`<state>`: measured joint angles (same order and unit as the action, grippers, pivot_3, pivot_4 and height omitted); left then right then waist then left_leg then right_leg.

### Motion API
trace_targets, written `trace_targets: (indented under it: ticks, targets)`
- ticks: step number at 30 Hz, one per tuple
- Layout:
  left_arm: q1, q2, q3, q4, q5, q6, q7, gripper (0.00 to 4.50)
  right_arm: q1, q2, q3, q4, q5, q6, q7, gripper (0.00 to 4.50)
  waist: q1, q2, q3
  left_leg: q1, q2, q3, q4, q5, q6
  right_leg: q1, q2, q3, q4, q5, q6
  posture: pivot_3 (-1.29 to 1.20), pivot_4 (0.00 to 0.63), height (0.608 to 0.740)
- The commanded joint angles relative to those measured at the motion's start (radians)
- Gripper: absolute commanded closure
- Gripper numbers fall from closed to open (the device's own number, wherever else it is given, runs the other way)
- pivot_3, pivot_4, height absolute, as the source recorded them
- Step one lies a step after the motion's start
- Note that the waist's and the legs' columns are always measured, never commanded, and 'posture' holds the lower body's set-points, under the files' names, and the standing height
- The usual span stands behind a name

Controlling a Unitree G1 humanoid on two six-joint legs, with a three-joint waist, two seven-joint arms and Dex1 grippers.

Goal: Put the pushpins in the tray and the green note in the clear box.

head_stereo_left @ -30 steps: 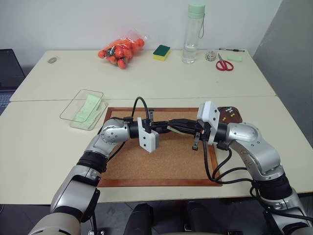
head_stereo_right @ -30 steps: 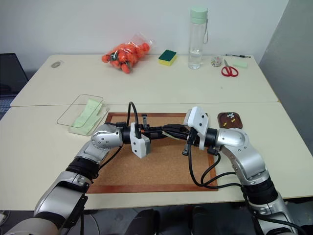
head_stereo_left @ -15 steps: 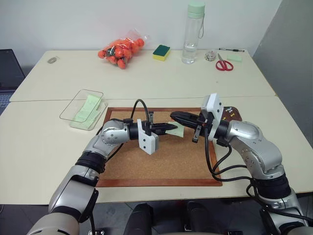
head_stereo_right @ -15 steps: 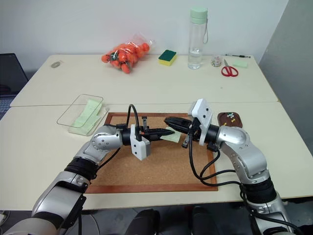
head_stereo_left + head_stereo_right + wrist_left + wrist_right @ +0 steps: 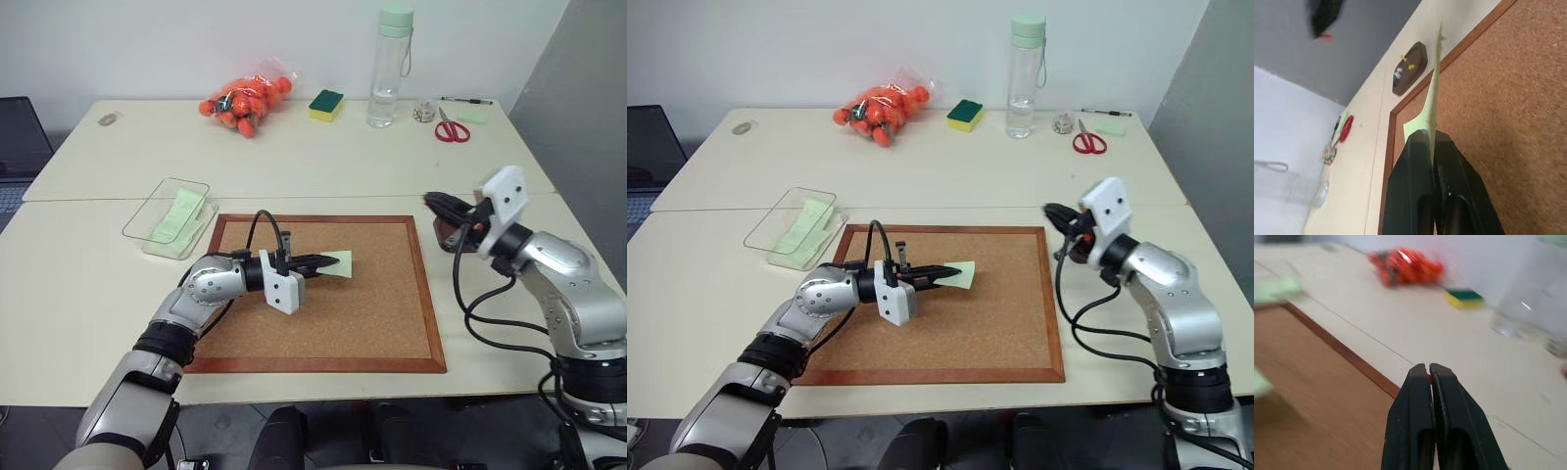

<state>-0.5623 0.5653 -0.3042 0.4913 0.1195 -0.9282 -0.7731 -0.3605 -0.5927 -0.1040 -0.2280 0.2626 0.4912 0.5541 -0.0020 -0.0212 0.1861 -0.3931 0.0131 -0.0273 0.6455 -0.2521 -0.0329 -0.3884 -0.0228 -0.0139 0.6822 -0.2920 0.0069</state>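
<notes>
- The left gripper (image 5: 333, 261) had its jaws pressed together on one edge of the green note (image 5: 336, 264), holding it just above the cork board (image 5: 372, 313), near the board's middle.
- In the left wrist view the note (image 5: 1431, 98) ran edge-on out from between the two black fingers (image 5: 1413, 161).
- The right gripper (image 5: 436, 204) was closed as well, with a speck of red pinched at its tips (image 5: 1429, 378); that looked like the red pushpin, though it was too small to be sure.
- That gripper hung over the table just past the board's far right corner, beside the tray (image 5: 453, 235).
- The tray (image 5: 1410, 66) sat on the table right of the board, with yellow pushpins (image 5: 1408, 62) and a pale one lying in it.
- The clear box (image 5: 168, 213) stood on the table off the board's far left corner, with a green note already inside.
- Along the far edge stood a bag of orange things (image 5: 243, 103), a sponge (image 5: 325, 104), a water bottle (image 5: 388, 67) and red scissors (image 5: 452, 129).
</notes>
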Motion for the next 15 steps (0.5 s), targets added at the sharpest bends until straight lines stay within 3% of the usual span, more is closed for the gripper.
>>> trace_targets:
  ticks: [1,10,15]
  targets:
    - [0.026,0.009,0.032,-0.112,-0.056,0.079,0.002,4.49,-0.016,-0.017,-0.007,0.126,-0.075,-0.056,-0.043,4.50,-0.002,0.000,0.000,0.000,0.000,0.001,0.000,0.000,0.000,0.000,0.000,0.001,0.000,0.000,0.000,0.00,0.150,0.740]
    - [0.068,0.024,0.054,-0.222,-0.064,0.183,0.003,4.49,-0.138,-0.010,0.053,0.446,-0.165,-0.169,-0.026,4.50,-0.005,0.000,0.000,0.001,0.001,0.003,0.000,0.000,0.000,0.000,0.002,0.003,0.000,0.001,-0.001,0.00,0.150,0.740]
    - [0.081,0.028,0.062,-0.248,-0.061,0.206,0.007,4.50,-0.176,-0.001,0.051,0.493,-0.167,-0.194,-0.019,3.43,-0.003,0.001,0.000,0.000,0.001,0.002,0.000,0.000,0.000,0.000,0.001,0.002,0.000,0.001,-0.001,0.00,0.150,0.740]
